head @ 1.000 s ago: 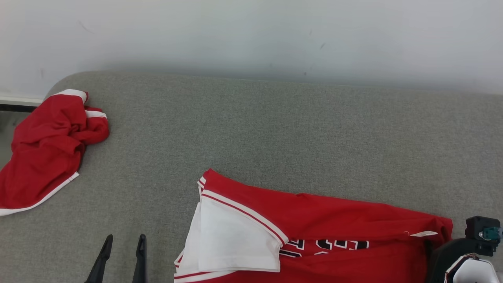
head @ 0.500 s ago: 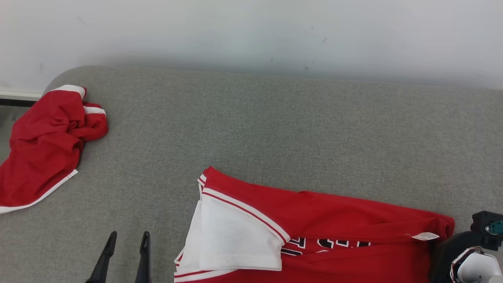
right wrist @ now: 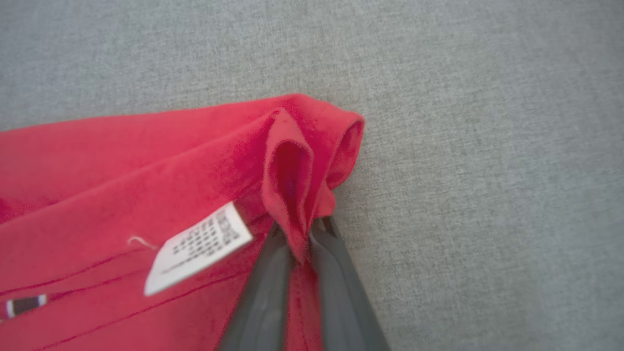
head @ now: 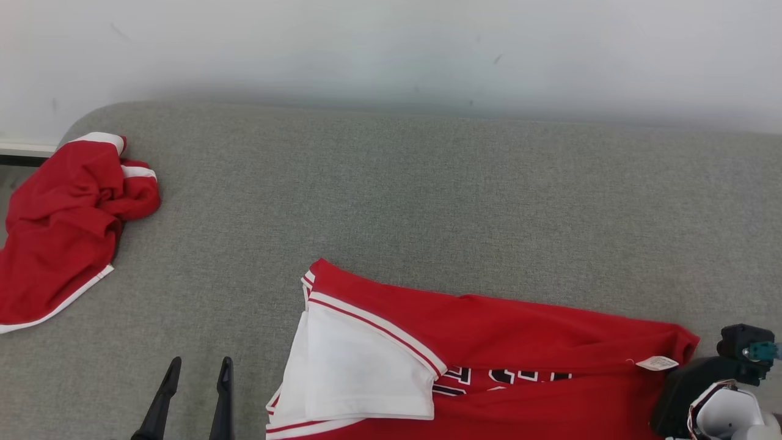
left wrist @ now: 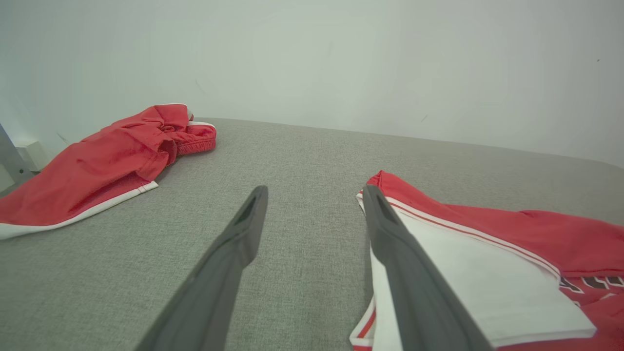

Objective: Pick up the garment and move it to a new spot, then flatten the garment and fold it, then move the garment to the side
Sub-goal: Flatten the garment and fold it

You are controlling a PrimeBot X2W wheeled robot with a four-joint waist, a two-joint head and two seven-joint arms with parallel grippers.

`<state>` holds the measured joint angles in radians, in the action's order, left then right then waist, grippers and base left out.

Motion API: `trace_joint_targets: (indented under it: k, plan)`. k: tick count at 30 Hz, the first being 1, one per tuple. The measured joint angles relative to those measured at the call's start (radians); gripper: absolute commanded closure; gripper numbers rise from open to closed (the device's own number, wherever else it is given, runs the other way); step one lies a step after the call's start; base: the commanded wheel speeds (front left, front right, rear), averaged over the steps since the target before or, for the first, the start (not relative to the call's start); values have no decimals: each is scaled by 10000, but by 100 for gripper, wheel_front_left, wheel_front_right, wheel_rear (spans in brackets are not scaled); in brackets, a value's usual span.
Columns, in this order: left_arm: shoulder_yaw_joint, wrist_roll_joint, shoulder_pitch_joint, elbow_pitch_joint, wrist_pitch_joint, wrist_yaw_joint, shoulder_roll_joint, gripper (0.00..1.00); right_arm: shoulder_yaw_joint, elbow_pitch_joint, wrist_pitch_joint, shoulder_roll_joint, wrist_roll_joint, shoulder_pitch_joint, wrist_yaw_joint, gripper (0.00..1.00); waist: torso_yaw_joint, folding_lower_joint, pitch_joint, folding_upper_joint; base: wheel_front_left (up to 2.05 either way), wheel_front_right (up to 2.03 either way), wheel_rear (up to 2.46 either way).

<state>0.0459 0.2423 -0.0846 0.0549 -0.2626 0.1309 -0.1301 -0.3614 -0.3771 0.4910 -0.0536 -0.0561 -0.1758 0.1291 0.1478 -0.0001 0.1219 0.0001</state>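
Pinching corner fold of red garment [right wrist: 122, 170] between my right fingers [right wrist: 263, 287], clamped on cloth. Holding my left fingers [left wrist: 234, 243] apart over grey worktop [head: 427, 201], garment lying just right of them.

txt: none legible | tag [right wrist: 197, 248] print blurred | garment [head: 519, 330] lettering [head: 507, 377] half hidden

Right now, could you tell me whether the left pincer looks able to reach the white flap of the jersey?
Probably yes. The left pincer is open, holds nothing, and only bare grey cushion lies between it and the white flap of the jersey just to its right; nothing blocks the way.
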Motion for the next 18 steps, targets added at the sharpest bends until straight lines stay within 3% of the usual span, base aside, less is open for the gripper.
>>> trace_joint_targets:
  k: [12,18]
  plan:
    - [-21,0,-7,10,0,0,61,0,-2508,1605,-370,50,1369,-77,33,100,-252,3,-109,2,0,0,0]
    - [-19,15,-11,38,0,0,119,0,-2594,2497,-190,46,1695,56,31,100,-404,3,-245,1,0,0,0]
